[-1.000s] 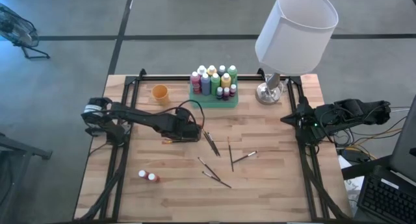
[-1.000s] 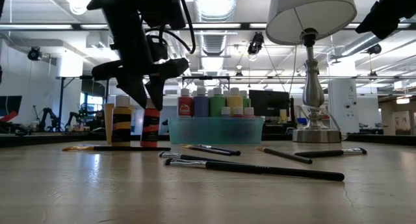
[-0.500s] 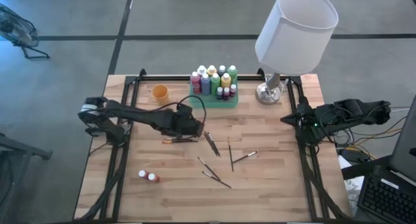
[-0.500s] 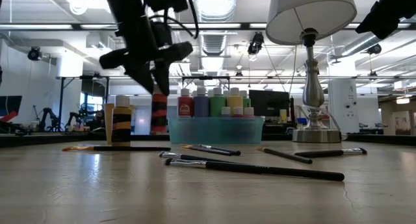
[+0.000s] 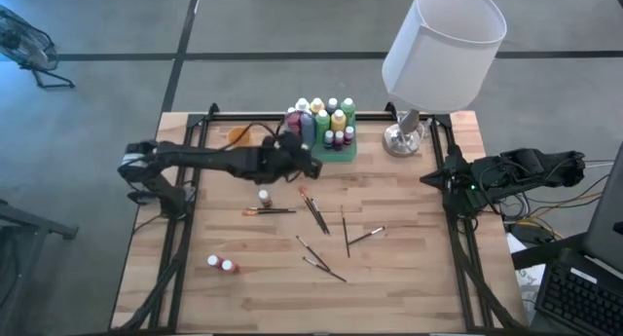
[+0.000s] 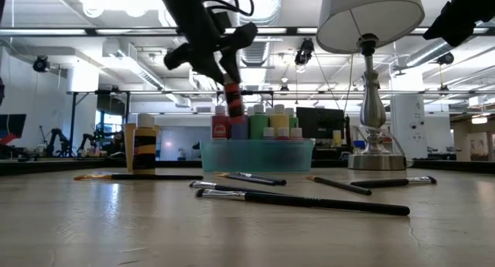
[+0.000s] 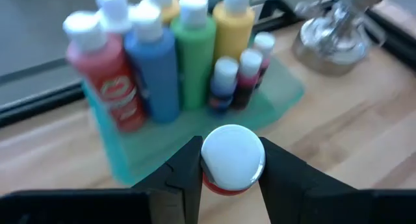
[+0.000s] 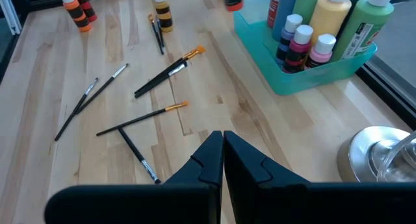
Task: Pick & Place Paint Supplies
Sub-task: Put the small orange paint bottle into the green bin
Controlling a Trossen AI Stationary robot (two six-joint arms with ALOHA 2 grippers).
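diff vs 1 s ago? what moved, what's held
The left gripper has carried a small red paint bottle with a white cap, clamped between its fingers, from mid-table up and over toward the green rectangular tray of bottles. A yellow-and-black striped bottle it had hidden now shows standing. Unchanged: the scattered dark-handled paintbrushes, the two bottles standing near the front, and the right gripper, shut at the table's edge.

- The tray (image 5: 336, 153) sits at the far middle of the table (image 5: 409, 278), with bottles (image 5: 321, 117) standing in it.
- The lamp (image 5: 404, 136) stands just right of the tray; the cup (image 5: 238, 135) lies to its left.
- One lone bottle (image 5: 263, 196) stands before the tray, a brush (image 5: 271, 211) just in front of it.
- Several brushes (image 5: 331, 239) lie scattered mid-table.
- Two bottles (image 5: 221, 264) stand together at the near left.
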